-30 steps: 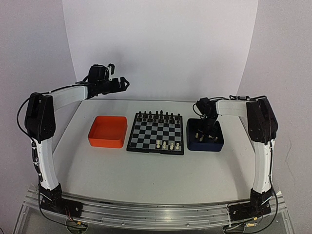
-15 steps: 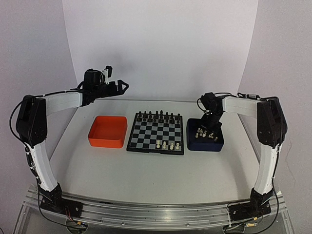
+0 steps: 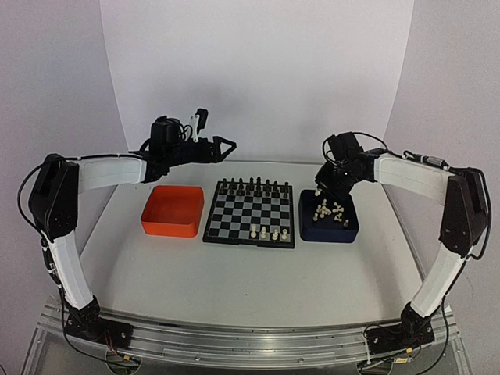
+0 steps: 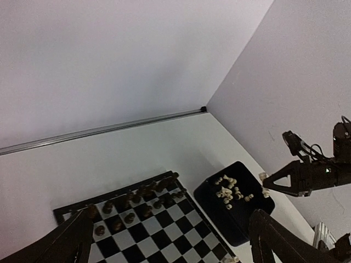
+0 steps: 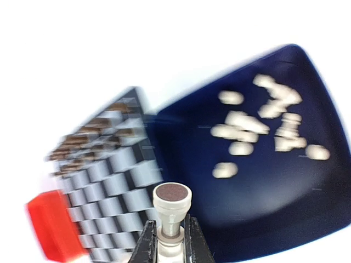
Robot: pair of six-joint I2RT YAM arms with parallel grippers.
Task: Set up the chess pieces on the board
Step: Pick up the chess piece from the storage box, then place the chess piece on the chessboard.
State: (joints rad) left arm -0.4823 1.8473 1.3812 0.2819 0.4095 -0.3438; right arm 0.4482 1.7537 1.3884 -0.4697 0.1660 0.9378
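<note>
Chess pieces point(image 3: 331, 211) in cream white mostly lie heaped in the dark blue tray point(image 3: 328, 235) just right of the board point(image 3: 209, 234), and a few stand on its near row. A second ago the right end effector point(image 5: 169, 236) was down among the heap. Now it has risen above the tray's left edge, clamped on one piece point(image 5: 171, 204) whose round base points away from the fingers, so the pick looks done and placing comes next. The right arm reaches in from the side, its wrist angled toward the board. The left end effector point(image 3: 223, 148) has swung rightward and hovers spread wide and empty above the surface point(image 3: 250, 273) behind the board's far left corner.
</note>
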